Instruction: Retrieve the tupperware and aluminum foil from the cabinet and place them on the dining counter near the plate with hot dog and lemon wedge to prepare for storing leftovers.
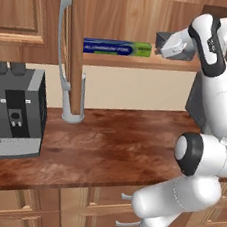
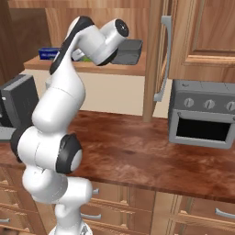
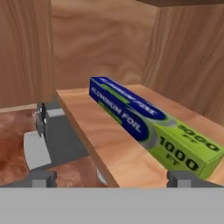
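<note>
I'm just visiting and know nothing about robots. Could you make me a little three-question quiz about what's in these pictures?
1. True or false: the aluminum foil lies on the cabinet shelf.
2. What stands nearest the foil's green end, seen from the left base view? A) the tupperware B) a kettle C) a plate
3. Fill in: the gripper is ___, holding nothing.

Key: 1 true; 2 A; 3 open.
</note>
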Controlling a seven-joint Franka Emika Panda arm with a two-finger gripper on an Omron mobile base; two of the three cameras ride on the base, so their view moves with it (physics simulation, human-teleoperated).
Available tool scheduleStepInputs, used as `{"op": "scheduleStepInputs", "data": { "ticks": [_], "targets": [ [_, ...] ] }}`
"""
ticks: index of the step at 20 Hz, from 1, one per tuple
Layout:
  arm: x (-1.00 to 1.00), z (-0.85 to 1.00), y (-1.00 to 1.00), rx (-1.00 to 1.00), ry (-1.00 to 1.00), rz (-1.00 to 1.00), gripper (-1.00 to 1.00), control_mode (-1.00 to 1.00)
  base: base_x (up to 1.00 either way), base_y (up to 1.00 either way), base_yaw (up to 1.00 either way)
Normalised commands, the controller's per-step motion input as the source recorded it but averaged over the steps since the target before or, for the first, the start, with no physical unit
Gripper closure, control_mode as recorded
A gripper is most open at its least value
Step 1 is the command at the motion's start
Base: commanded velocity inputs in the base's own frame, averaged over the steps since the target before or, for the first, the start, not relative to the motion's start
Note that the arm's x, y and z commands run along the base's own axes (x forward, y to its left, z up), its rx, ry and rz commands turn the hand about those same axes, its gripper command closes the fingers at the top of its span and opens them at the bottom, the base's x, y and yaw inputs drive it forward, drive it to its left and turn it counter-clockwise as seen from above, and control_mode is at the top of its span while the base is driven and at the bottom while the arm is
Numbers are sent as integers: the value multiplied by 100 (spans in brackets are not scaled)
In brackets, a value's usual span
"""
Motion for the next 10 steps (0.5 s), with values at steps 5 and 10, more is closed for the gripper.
{"op": "scheduleStepInputs", "data": {
  "ticks": [5,10],
  "targets": [
    [36,-6,9,-1,0,15,-100,-100,0,0,0],
    [41,-1,17,-2,0,11,-100,-100,0,0,0]
  ]
}}
